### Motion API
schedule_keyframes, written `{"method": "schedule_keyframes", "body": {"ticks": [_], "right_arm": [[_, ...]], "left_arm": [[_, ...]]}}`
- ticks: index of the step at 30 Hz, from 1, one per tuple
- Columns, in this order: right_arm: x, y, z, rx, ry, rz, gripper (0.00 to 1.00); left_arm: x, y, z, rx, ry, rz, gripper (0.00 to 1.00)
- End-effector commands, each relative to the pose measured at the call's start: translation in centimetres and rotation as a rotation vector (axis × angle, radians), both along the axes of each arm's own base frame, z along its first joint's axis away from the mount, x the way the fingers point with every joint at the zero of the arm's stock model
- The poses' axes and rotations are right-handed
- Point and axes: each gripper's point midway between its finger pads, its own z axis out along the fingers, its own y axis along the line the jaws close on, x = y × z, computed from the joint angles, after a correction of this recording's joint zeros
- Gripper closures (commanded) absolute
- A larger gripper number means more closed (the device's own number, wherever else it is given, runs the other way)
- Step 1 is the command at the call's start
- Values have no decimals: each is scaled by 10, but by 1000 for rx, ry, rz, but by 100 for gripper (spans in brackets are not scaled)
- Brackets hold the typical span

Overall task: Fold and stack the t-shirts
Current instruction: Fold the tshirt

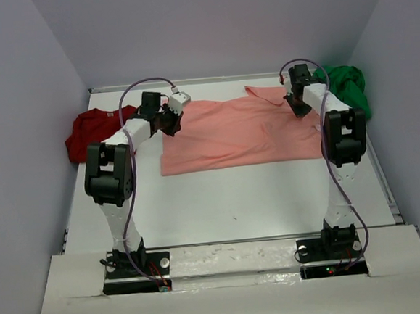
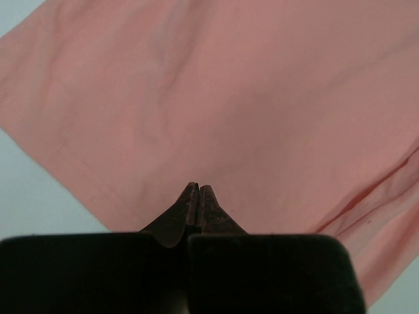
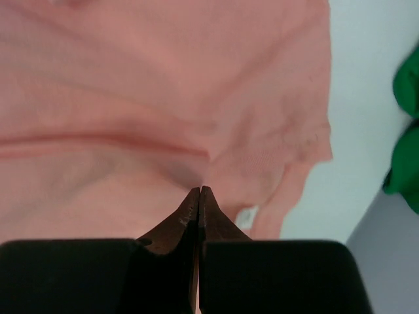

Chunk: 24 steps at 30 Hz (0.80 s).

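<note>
Left gripper (image 2: 198, 190): fingers pressed together over smooth, flat pink shirt (image 2: 249, 98), just inside its hem. I can't tell if cloth is caught. Right gripper (image 3: 200, 191): closed, soft creases puckering into its tips. Green shirt (image 3: 409, 131) lies crumpled to their right.

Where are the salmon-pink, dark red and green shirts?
salmon-pink shirt (image 1: 230, 135), top external view, middle of its body.
dark red shirt (image 1: 92, 133), top external view, bunched middle.
green shirt (image 1: 350, 88), top external view, crumpled middle.
</note>
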Motion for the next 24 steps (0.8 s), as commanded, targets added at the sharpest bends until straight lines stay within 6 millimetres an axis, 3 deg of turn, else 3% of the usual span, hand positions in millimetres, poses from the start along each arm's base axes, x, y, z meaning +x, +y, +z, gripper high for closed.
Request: {"method": "schedule_keyframes", "body": {"ticks": [1,3,4,9,14,17,24], "right_arm": [[-8,-12,58,-44,-146,-52,100],[-15,-12,74,-41,-184,-54,100],[-23,-13,68,-46,-168,-55,100],[-19,-15,76,-60,-216,-50,100],[-28,-6,62,-16,-151,-18,100],[-49,-2,44,10,-80,-8,100],[-75,4,24,41,7,20,100]], "left_arm": [[-8,-22,8,-14,-30,-67,100],[-8,-25,8,-16,-36,-72,100],[-11,-27,7,-20,-31,-77,100],[-12,-31,10,-23,-42,-87,100],[-15,-25,4,5,-43,-71,100],[-16,-18,-6,35,-38,-47,100],[-3,-14,-13,45,-35,2,100]]}}
